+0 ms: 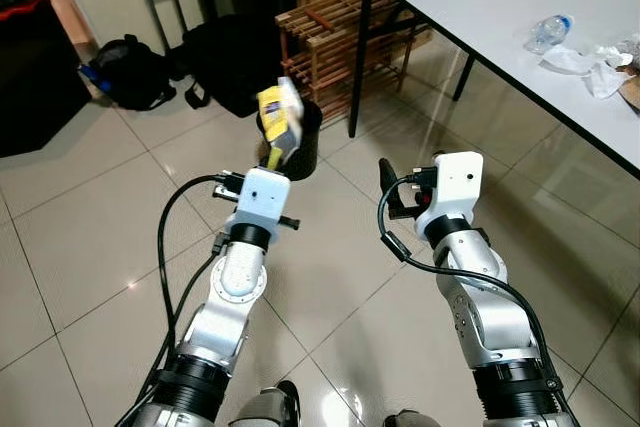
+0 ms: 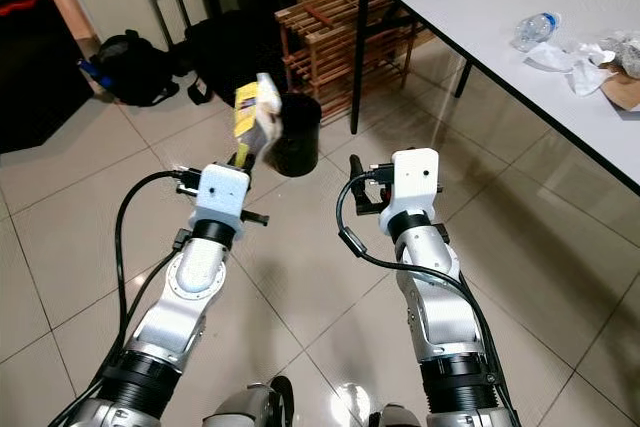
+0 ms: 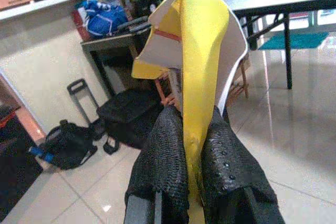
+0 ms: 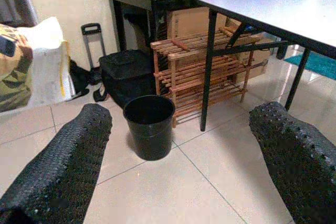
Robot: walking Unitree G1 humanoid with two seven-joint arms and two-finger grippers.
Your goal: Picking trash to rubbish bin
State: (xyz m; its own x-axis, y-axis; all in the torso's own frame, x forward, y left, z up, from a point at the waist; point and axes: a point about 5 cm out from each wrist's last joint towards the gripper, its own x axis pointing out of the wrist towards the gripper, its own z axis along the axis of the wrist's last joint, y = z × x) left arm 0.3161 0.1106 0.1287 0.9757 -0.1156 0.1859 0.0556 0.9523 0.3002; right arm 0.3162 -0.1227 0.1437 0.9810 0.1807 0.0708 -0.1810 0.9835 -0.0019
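Note:
My left gripper is shut on a yellow and white wrapper, held up just in front of a small black rubbish bin on the tiled floor. In the left wrist view the wrapper stands pinched between the two black fingers. My right gripper is open with nothing in it, held out beside the left one. Its wrist view looks between its fingers at the bin, with the wrapper at the edge.
A white table stands to the right with a plastic bottle and crumpled paper on it. Behind the bin are a wooden rack, a black case and a backpack.

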